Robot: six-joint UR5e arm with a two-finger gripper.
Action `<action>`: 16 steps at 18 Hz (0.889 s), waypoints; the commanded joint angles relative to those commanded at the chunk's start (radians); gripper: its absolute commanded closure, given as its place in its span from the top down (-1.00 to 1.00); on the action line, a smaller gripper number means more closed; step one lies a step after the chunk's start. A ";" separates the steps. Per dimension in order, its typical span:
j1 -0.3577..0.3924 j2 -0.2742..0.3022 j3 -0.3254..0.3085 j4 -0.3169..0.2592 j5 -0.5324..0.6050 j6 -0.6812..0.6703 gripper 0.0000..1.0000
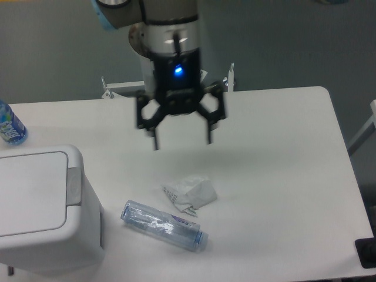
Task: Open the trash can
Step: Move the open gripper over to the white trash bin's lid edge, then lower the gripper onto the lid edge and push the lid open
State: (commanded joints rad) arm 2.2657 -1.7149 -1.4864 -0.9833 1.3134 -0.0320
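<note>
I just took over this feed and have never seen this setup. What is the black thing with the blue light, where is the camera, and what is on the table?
You are looking down at a white table from one fixed camera. The black thing is the robot arm's two-fingered hand, open and holding nothing, above the table. At the lower left stands the large boxy white plastic trash can, lid closed, grey button strip on its rim. Near it lie a crumpled white paper wrapper and a clear plastic bottle on its side. A blue-labelled bottle shows at the left edge.

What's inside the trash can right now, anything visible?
Nothing can be seen inside: the trash can has its flat lid shut, covering the interior. The open gripper hangs apart from it, above the table.
</note>
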 joint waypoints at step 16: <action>-0.046 -0.083 0.005 0.014 -0.118 -0.155 1.00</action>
State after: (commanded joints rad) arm 2.2197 -1.7978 -1.4818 -0.9695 1.1950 -0.1871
